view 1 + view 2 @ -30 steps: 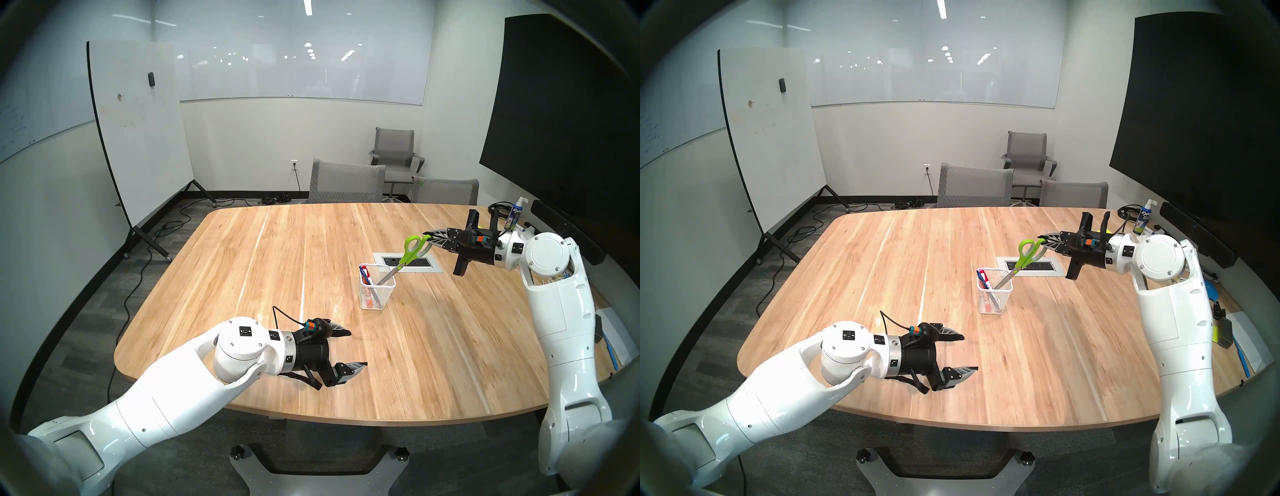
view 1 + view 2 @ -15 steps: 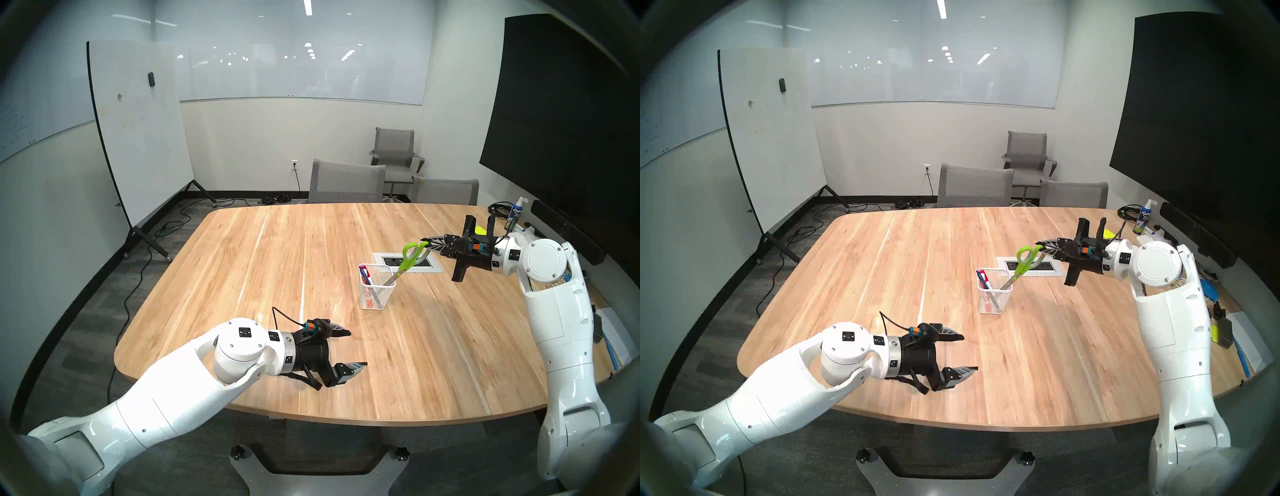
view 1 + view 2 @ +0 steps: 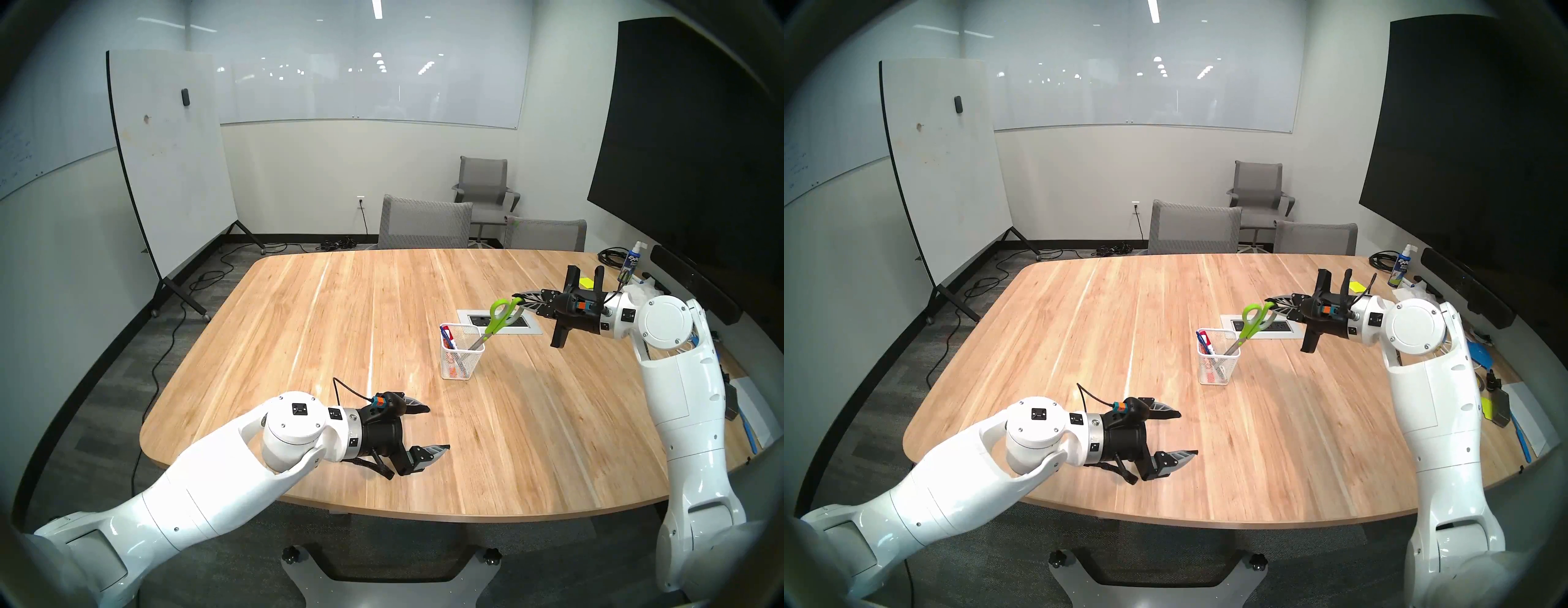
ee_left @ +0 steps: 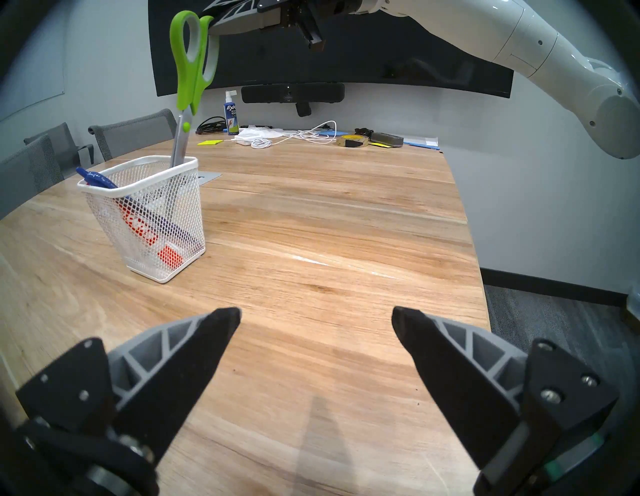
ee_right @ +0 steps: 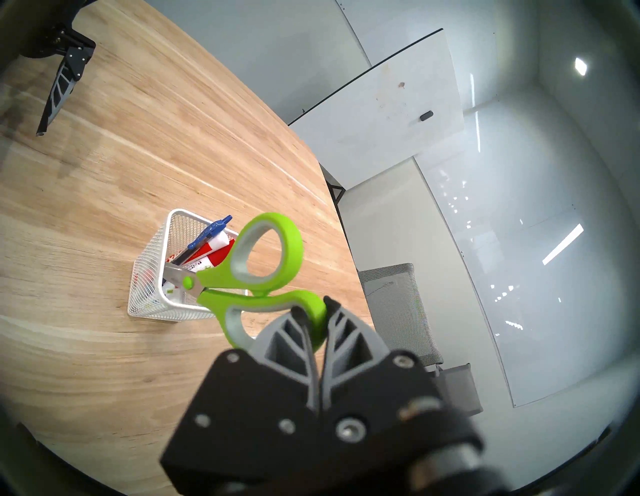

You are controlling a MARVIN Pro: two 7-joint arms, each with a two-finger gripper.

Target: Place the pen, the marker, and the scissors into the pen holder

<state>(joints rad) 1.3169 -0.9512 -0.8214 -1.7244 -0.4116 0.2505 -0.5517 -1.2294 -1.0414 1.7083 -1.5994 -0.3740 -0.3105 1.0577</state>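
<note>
The light wooden surface carries the white wire-mesh pen holder right of centre. The right claw, at the holder's 2 o'clock, is clamped on one loop of the lime-green-handled scissors; blades are inside the holder, leaning on its rim. The left claw, at 7 o'clock, stands wide and empty. The scissors look light, stiff and smooth; a loop grip may let them pivot. The right wrist and head views show the slim blue pen and red-and-white marker from above; the left wrist view shows them through the mesh.

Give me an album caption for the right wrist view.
Right gripper lowering green scissors blades-first into the mesh pen holder.
</note>
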